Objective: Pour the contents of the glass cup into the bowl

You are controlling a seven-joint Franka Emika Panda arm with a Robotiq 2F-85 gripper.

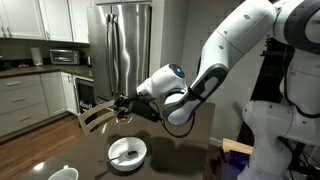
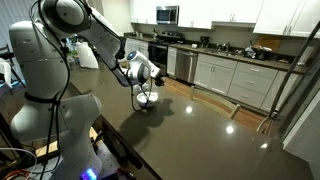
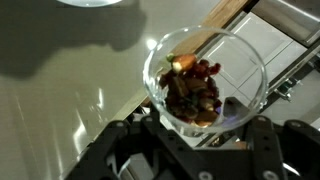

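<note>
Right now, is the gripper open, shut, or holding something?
The gripper: closed on the glass cup, with the reddish-brown contents inside it.

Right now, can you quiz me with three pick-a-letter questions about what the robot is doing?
1. Where is the glass cup? A. in the pincer, up in the air; B. in a backpack; C. on a bed.
2. What colour are the bits inside it? A. blue; B. green; C. reddish-brown.
3. What is the pincer doing? A. open and empty; B. shut on the glass cup; C. out of sight.
Answers: 1 A, the wrist view shows the cup held in the pincer; 2 C, the bits look red-brown through the glass; 3 B, the pincer grips the cup from both sides.
</note>
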